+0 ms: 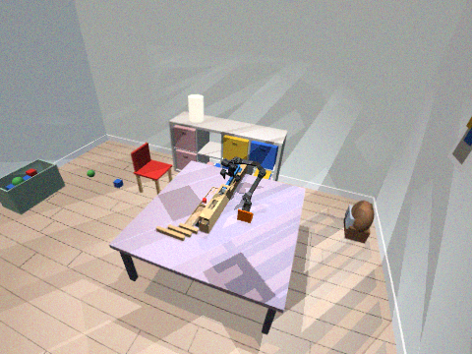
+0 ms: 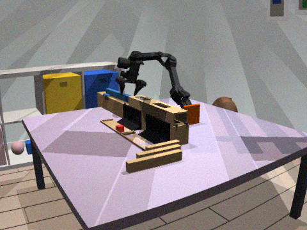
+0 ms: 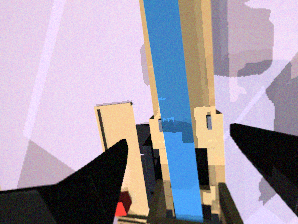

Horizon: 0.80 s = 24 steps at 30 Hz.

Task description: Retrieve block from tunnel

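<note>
The wooden tunnel (image 1: pixel 211 216) (image 2: pixel 182 135) (image 3: pixel 216 142) runs along the table, with dark openings in its side and windows in its top. A long blue bar (image 2: pixel 116 93) (image 3: pixel 170 60) lies lengthwise in the channel at its far end and reaches into the covered part. A small red block (image 1: pixel 205 200) (image 2: pixel 119 128) (image 3: pixel 121 209) lies outside, on a low wooden tray (image 2: pixel 109 122) (image 3: pixel 120 130) beside the tunnel. No block shows inside the tunnel. My gripper (image 2: pixel 128 94) (image 3: pixel 179 134) is wide open and empty above the bar, its fingers apart on either side of it.
Several wooden rods (image 1: pixel 170 233) (image 2: pixel 153 160) lie near the tunnel's near end. An orange panel (image 1: pixel 245 215) (image 2: pixel 193 114) stands by the arm's base, on the side away from the tray. The arm arches over the tunnel's far half.
</note>
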Available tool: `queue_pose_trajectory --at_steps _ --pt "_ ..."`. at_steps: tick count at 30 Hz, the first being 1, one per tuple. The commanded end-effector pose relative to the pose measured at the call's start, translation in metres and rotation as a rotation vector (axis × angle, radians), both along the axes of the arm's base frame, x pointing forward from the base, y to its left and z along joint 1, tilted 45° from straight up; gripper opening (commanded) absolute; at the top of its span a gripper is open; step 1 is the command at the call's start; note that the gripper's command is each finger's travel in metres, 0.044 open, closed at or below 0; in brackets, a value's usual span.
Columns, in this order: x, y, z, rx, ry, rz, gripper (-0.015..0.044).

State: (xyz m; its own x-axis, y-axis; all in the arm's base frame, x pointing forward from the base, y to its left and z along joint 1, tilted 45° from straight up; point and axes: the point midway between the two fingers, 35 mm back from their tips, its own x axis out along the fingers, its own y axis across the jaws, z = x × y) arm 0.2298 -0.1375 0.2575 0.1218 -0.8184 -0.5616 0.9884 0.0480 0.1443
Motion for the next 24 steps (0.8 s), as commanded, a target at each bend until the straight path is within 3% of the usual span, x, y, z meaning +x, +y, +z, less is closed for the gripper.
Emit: queue_pose_trajectory --at_steps 1,24 --pt "0.000 0.001 0.008 -0.027 -0.008 -0.021 0.0440" --pt "-0.001 -0.021 -0.013 -0.026 -0.009 -0.022 0.0440"
